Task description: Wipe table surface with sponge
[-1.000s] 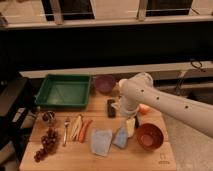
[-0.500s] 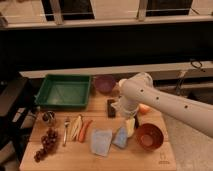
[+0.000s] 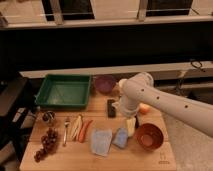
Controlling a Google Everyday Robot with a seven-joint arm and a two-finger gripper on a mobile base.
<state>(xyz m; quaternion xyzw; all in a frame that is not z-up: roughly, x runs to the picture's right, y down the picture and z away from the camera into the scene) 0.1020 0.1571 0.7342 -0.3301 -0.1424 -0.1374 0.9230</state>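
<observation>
The sponge, a small mid-blue block, lies on the light-brown wooden table surface near the front middle. It sits between a flat pale blue-grey cloth and an orange bowl. My white arm reaches in from the right, bends above the table and points down. Its gripper hangs just behind and to the right of the sponge, well above the tabletop. The gripper is open and nothing is held between its pale fingers.
A green tray and a purple bowl stand at the back. A dark block lies mid-table and an orange fruit sits behind the arm. Grapes, a fork, a carrot and a small cup fill the left.
</observation>
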